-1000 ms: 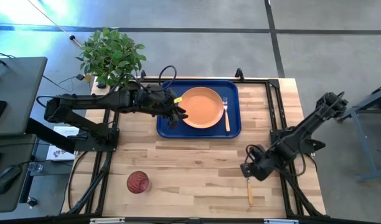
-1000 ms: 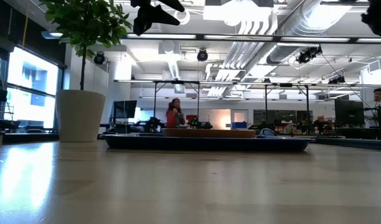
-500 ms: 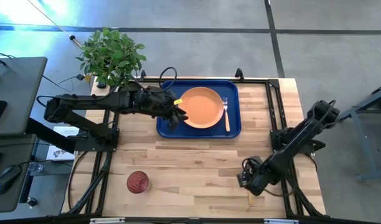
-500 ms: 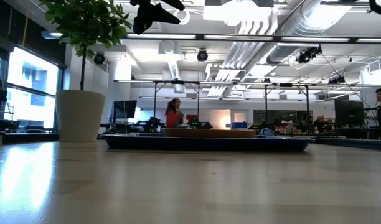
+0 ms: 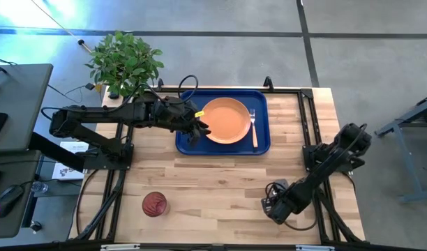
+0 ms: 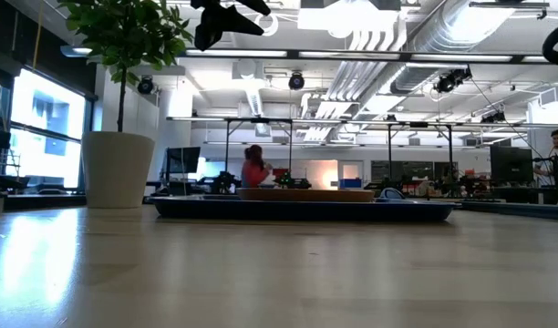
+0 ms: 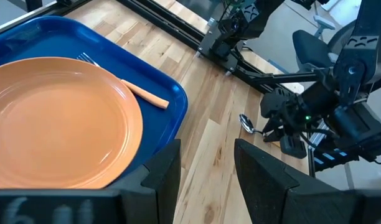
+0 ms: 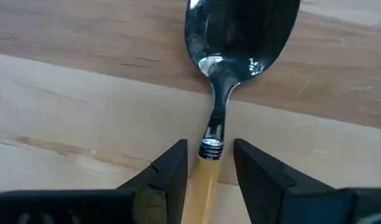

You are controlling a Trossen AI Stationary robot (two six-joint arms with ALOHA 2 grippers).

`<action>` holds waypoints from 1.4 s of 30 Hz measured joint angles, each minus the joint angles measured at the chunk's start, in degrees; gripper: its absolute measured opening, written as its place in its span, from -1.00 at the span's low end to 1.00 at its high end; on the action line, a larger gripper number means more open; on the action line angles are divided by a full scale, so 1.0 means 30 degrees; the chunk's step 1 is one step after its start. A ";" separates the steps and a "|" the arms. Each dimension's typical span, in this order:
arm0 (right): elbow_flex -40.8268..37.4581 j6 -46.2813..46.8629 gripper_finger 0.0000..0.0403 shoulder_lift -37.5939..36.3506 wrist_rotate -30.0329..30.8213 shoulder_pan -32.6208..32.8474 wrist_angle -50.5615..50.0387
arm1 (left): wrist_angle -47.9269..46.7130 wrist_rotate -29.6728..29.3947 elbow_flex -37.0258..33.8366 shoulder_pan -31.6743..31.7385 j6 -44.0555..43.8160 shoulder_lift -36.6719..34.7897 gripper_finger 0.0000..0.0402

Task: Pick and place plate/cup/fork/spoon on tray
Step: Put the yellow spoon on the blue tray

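Lowered since the earlier frame toward the bench's near right corner, my right pincer [image 8: 206, 180] stands open astride the tan-handled silver spoon [image 8: 225, 81], its long axis running between my fingers.

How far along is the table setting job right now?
Done: the plate and fork lie on the tray. In hand: the right end effector straddles the spoon, open. Left: the cup stands on the table. The left end effector hovers over the tray.
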 joint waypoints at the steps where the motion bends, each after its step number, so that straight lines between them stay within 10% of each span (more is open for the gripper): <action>1: 0.0047 -0.0006 -0.39 0.0112 -0.0036 -0.0001 0.0034 | 0.0000 0.0000 0.0000 0.0000 0.0000 0.0004 -0.30; 21: 0.0194 0.0505 -0.92 0.0054 -0.0485 -0.0525 -0.0087 | -0.0007 0.0007 0.0001 0.0000 0.0000 -0.0002 -0.30; 42: 0.0466 -0.1840 -0.91 -0.6015 0.9890 -0.5406 -0.2786 | 0.0005 0.0012 0.0000 0.0000 0.1917 0.0004 -0.30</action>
